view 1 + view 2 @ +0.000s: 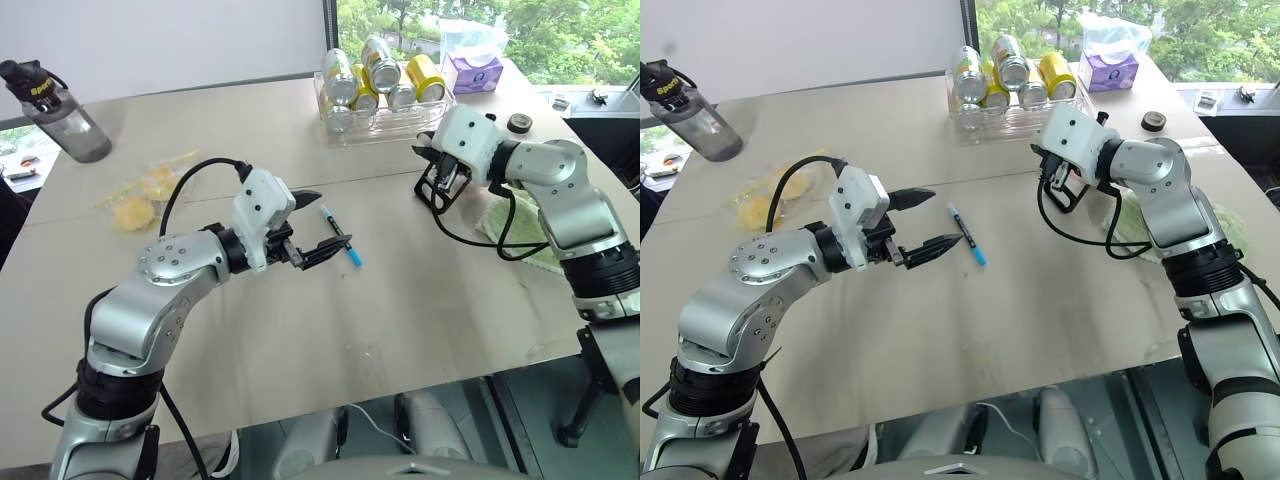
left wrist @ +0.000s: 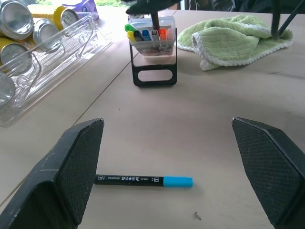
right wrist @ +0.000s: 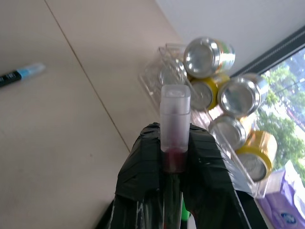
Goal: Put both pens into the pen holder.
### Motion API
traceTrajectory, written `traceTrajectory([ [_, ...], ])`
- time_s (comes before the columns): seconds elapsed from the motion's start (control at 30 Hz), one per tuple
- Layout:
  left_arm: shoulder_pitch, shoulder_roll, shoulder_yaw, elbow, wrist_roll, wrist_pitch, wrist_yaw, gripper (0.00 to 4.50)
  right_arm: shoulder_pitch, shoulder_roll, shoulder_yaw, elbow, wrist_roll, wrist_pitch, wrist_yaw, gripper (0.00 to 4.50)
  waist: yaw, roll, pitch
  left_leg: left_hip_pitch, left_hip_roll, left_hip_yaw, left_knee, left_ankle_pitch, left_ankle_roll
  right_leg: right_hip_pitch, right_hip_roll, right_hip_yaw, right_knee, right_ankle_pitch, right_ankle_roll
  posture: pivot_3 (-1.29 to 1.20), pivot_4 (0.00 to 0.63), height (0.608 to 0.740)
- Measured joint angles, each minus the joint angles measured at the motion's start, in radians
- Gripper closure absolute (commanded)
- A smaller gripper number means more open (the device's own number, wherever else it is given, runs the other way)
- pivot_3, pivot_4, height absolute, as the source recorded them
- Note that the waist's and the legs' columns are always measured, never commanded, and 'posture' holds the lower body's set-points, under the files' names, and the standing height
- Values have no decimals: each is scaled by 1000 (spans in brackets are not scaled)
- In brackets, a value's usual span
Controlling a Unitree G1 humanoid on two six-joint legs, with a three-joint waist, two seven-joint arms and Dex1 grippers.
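Note:
A black pen with a light blue end (image 1: 341, 237) lies flat on the table. My left gripper (image 1: 332, 218) hovers well above it, open, with one finger on each side of the pen and nothing held. My right gripper (image 3: 175, 143) is shut on the other pen (image 3: 175, 112), whose pinkish end sits under a clear cap. It holds that pen upright over the black pen holder (image 2: 153, 83), and the barrel (image 2: 155, 19) comes down to the holder's top among several coloured markers. Whether it rests inside, I cannot tell.
A clear tray of cans (image 1: 385, 122) stands at the back, just behind the holder. A green towel (image 2: 233, 38) lies beside the holder to the right. A water bottle (image 1: 60, 115) and a yellow packet (image 1: 140, 195) sit at the far left, and a purple tissue pack (image 1: 472, 70) sits behind the cans.

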Motion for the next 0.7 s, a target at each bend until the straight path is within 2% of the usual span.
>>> traceTrajectory([
  [0.07,0,0,0,0,0,0,2,0,0,0,0,21,-20,-21,-1,2677,-1,0,0,0,0,0,0,0,0,0,0,0,0,0,0,0,150,739],
  [0.2,3,0,0,-1,1,0,6,0,0,5,0,57,-53,-58,-15,761,-1,0,0,0,0,0,0,0,0,0,0,0,0,0,0,0,150,739],
  [0.23,8,0,0,-1,2,0,6,0,0,7,-1,66,-65,-66,-26,412,-1,0,0,0,0,0,0,0,0,0,0,0,0,0,0,0,150,739],
  [0.43,9,-14,-1,0,3,6,34,0,0,47,-63,76,-29,-54,-47,412,-1,0,0,0,0,0,0,0,0,0,0,0,1,0,0,0,150,739],
  [0.57,-18,-101,-25,17,37,73,163,0,74,78,-197,-127,209,129,30,412,4,-1,0,-1,0,-2,1,0,0,1,0,-1,1,0,0,0,150,739],
  [0.7,-51,-178,-62,69,112,123,290,0,298,41,-274,-368,451,306,142,412,11,-2,-1,-1,-2,-3,3,0,0,1,-2,-2,2,0,0,0,150,739],
])
